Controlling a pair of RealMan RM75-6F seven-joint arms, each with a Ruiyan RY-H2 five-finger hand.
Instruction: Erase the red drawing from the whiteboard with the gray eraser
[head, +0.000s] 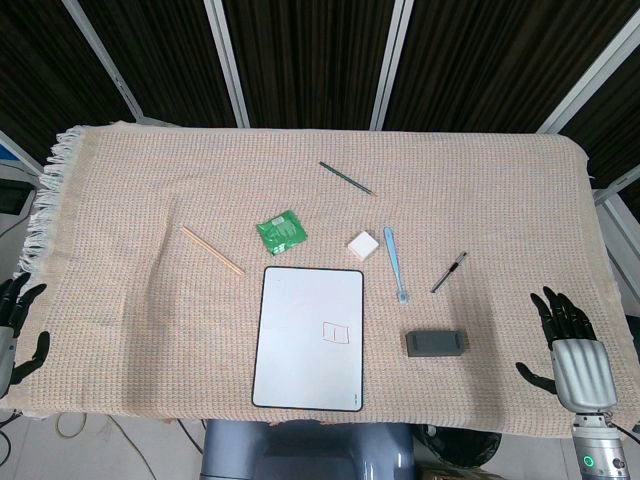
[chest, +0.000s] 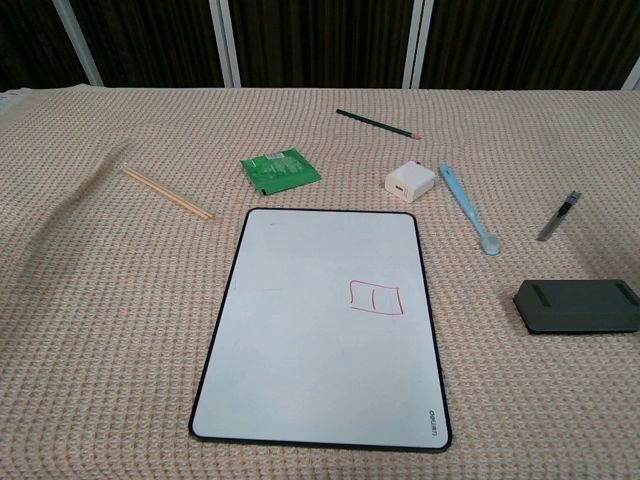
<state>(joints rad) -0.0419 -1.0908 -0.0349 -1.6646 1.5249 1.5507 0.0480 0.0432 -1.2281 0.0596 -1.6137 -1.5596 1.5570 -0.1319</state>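
The whiteboard (head: 300, 330) (chest: 300, 330) lies flat near the table's front edge, with a small red drawing (head: 336, 332) (chest: 374, 297) on its right half. The gray eraser (head: 436, 343) (chest: 578, 305) lies on the cloth just right of the board. My right hand (head: 572, 345) hovers open at the table's right front edge, fingers spread, about a hand's width right of the eraser. My left hand (head: 14, 325) shows at the far left edge, open and holding nothing. Neither hand appears in the chest view.
Behind the board lie a green packet (head: 281, 232) (chest: 280, 170), a white block (head: 363, 244) (chest: 410, 181), a blue spoon (head: 396, 263) (chest: 468, 207), a dark pen (head: 449, 271) (chest: 558, 215), a green pencil (head: 346, 178) (chest: 377, 123) and wooden chopsticks (head: 211, 249) (chest: 167, 192).
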